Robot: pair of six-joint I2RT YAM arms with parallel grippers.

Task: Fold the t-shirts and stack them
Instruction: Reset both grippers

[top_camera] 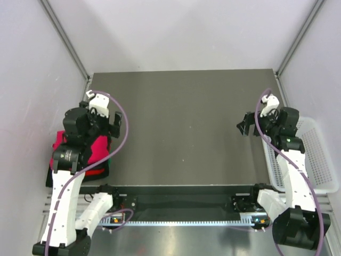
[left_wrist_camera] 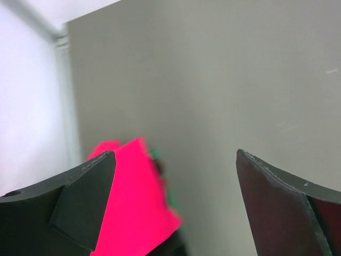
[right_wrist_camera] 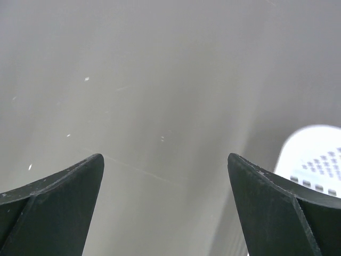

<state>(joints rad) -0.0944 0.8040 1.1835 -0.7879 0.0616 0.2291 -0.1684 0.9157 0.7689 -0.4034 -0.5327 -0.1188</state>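
Observation:
A pile of folded t-shirts [top_camera: 95,154] lies at the table's left edge, a bright magenta-red one on top, with red and black layers showing under it. The left wrist view shows that magenta shirt [left_wrist_camera: 138,202] below the fingers, with a strip of green [left_wrist_camera: 155,156] and some black at its edge. My left gripper [top_camera: 106,121] hovers just beyond the pile, open and holding nothing. Over at the right side of the table, my right gripper [top_camera: 246,126] is open too, with only bare table between its fingers.
A white plastic mesh basket [top_camera: 319,160] stands along the table's right edge, its corner [right_wrist_camera: 314,154] visible in the right wrist view. The grey table [top_camera: 186,128] is walled by white panels on three sides. The arm bases and a rail run along the near edge.

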